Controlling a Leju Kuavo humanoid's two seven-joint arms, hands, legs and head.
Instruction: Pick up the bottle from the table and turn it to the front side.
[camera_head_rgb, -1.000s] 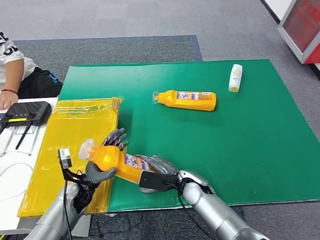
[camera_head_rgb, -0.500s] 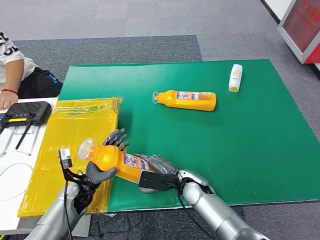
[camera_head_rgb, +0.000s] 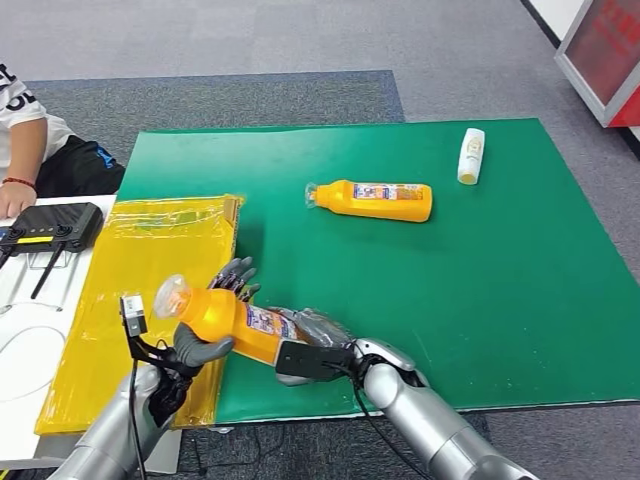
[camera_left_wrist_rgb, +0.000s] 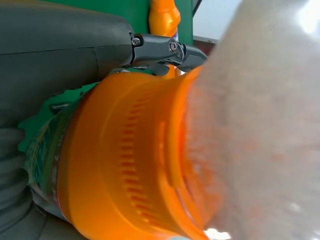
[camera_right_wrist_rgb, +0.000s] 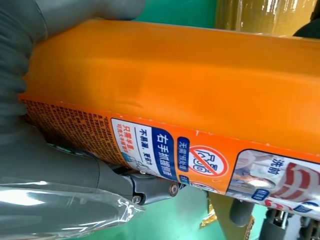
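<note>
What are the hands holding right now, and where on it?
Only the right hand holds one orange bottle, by its base end; the left hand is open around its neck end near the clear cap.

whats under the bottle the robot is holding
Under the held bottle lie the green mat and the yellow sheet's edge. The right hand grips it, the left hand still open around it, covering the surface directly beneath.

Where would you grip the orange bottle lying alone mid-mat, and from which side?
Take the lone orange bottle across the middle of its body, coming down from above. It lies flat on the green mat, cap end toward the robot's left, its long sides clear. The narrow neck probably gives less hold, and the body looks easier to turn.
</note>
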